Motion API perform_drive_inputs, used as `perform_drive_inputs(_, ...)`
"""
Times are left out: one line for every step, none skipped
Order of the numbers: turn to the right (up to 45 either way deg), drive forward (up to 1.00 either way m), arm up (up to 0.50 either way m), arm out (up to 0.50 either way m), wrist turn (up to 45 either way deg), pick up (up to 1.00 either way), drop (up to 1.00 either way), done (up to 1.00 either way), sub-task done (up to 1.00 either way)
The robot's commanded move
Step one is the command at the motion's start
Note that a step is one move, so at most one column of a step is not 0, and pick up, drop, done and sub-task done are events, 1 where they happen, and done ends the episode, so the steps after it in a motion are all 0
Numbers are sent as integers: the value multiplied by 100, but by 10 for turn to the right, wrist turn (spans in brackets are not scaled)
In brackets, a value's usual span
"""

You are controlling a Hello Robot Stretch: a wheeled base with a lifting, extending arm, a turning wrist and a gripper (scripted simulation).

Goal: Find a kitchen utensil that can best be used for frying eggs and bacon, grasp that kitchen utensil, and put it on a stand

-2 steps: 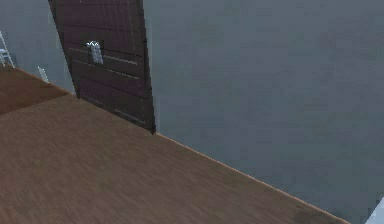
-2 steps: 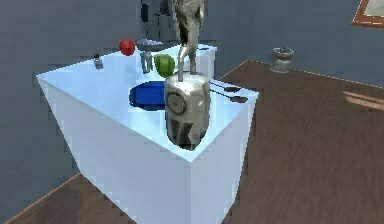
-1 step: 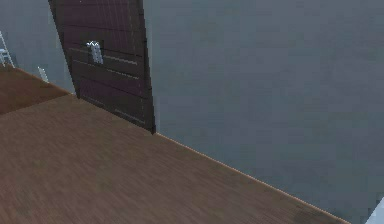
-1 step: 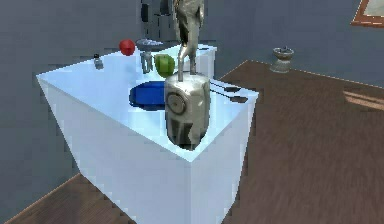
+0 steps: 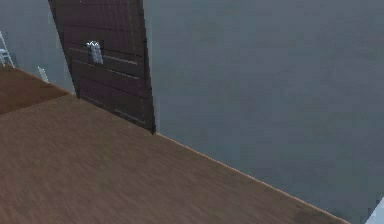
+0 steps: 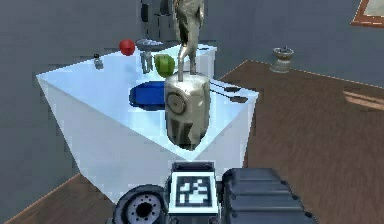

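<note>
A flat blue dish (image 6: 150, 94), maybe the frying pan, lies mid-table (image 6: 80, 88) between green apple (image 6: 165, 65) and grey-beige statue (image 6: 187, 108), gripper (image 6: 142, 208) tucked low alongside, likely readying a reach, finger state impossible to tell.

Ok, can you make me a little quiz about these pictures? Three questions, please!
1. Pick one: the floor by the dark door is A) wood, B) green carpet, C) white tiles.
2. True or false: the red round thing lies on the white table.
3. Fill the gap: the round thing next to the statue is coloured ____.
Key: 1 A; 2 true; 3 green.
</note>
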Motion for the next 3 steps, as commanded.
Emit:
perform_drive_inputs(0, 0, 0, 50, 0, 0, 0, 0, 0)
perform_drive_inputs(0, 0, 0, 0, 450, 0, 0, 0, 0)
perform_drive_inputs(0, 0, 0, 0, 450, 0, 0, 0, 0)
